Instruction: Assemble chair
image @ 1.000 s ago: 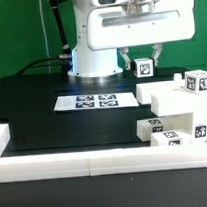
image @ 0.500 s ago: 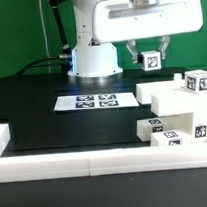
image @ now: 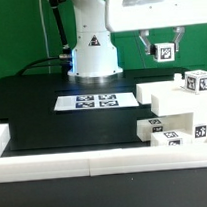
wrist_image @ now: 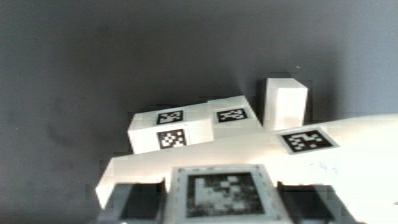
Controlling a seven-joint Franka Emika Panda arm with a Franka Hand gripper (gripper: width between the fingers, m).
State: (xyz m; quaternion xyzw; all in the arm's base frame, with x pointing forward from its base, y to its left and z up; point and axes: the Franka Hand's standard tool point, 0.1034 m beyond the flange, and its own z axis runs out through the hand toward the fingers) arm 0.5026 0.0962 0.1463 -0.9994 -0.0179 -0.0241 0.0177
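My gripper (image: 164,47) hangs high at the exterior view's right, shut on a small white chair piece (image: 165,53) with a black-and-white tag. It is well above the other chair pieces, apart from them. Below it a white slab (image: 171,97) rests on other pieces with a tagged cube (image: 198,82) on its far end. Smaller tagged blocks (image: 165,129) lie in front of the slab. In the wrist view the held piece (wrist_image: 222,190) fills the space between the dark fingers (wrist_image: 130,202) of the gripper (wrist_image: 222,208). Beyond it I see the tagged blocks (wrist_image: 192,125) and an upright post (wrist_image: 288,100).
The marker board (image: 94,100) lies flat on the black table in front of the robot base (image: 93,52). A long white border rail (image: 86,165) runs along the table's near edge, with a white corner block (image: 2,137) at the exterior view's left.
The gripper has risen and shifted toward the exterior view's right, carrying the small tagged piece with it. The pieces on the table have not moved.
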